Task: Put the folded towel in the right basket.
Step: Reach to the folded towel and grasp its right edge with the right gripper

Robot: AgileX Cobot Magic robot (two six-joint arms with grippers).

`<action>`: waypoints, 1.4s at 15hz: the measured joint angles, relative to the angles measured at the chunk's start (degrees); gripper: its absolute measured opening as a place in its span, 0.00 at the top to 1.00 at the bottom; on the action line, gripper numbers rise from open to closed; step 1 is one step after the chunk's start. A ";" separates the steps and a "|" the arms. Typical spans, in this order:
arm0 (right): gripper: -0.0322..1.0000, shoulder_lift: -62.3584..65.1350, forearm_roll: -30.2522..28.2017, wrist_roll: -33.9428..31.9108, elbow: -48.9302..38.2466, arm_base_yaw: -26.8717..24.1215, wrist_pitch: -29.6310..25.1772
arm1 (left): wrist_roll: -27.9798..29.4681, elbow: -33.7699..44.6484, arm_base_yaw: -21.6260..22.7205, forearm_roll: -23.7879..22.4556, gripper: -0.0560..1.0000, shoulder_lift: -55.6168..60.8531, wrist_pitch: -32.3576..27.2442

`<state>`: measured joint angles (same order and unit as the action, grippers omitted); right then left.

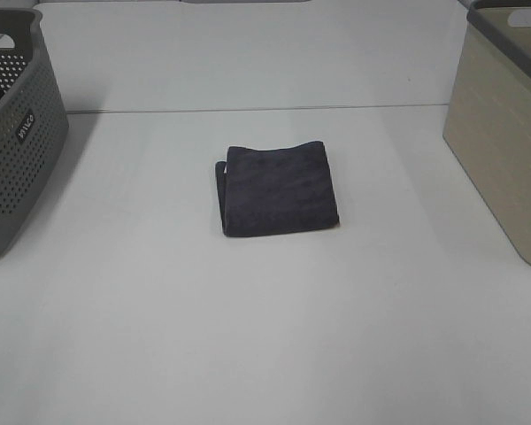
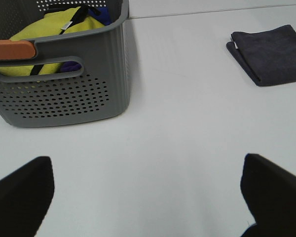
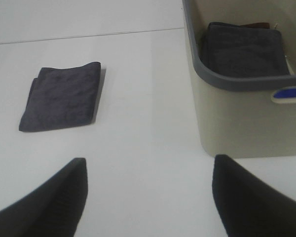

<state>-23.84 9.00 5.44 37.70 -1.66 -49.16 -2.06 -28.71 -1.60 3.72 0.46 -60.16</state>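
Right pincer (image 3: 148, 160) gapes wide, empty; folded towel (image 3: 61, 96) lies apart from right basket (image 3: 237, 123)

Grey basket (image 1: 22, 168), right basket (image 1: 500, 168): the high view's edges are cropping both. Label (image 1: 25, 124) on the grey basket: lettering is showing too small to read. Folded towel (image 2: 276, 52): the left wrist view's edge is cutting off one end.

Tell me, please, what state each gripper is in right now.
Left gripper: open, holding nothing.
Right gripper: open, holding nothing; the folded towel lies apart from it.
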 joint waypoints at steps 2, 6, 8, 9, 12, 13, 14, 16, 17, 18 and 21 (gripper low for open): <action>0.31 -11.52 3.61 4.30 7.22 0.00 1.03 | 0.00 0.00 0.00 0.00 0.02 0.00 0.00; 0.31 -33.46 12.78 15.70 24.06 0.00 0.74 | 0.00 0.00 0.00 0.00 0.02 0.00 0.00; 0.31 -46.01 18.51 20.80 33.35 0.63 -1.03 | 0.00 0.00 0.00 0.00 0.02 0.00 0.00; 0.31 -50.42 18.91 22.00 36.73 2.46 -1.26 | 0.00 0.00 0.00 0.00 0.02 0.00 0.00; 0.31 -63.83 19.08 21.72 43.54 11.92 -1.43 | 0.00 0.00 0.00 0.00 0.02 0.00 0.00; 0.31 -68.12 19.37 20.11 45.38 13.81 -1.43 | 0.00 0.00 0.00 0.00 0.02 0.00 0.00; 0.31 -72.71 19.65 18.56 46.87 14.73 -1.49 | 0.00 0.00 0.00 0.00 0.02 0.00 0.00; 0.31 -78.84 20.74 16.90 48.59 14.95 -1.60 | 0.00 0.00 0.00 0.00 0.02 0.00 0.00; 0.31 -82.79 21.66 16.21 49.79 14.95 -1.89 | 0.00 0.00 0.00 0.00 0.02 0.00 0.00; 0.31 -87.26 22.75 16.10 51.74 14.90 -2.98 | 0.00 0.00 0.00 0.00 0.02 0.00 0.00; 0.25 -99.64 24.18 13.52 59.36 14.84 -7.96 | 0.00 0.00 0.00 0.00 0.02 0.00 0.00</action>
<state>-123.47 33.17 18.96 97.06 13.18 -57.12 -2.06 -28.71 -1.60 3.72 0.46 -60.16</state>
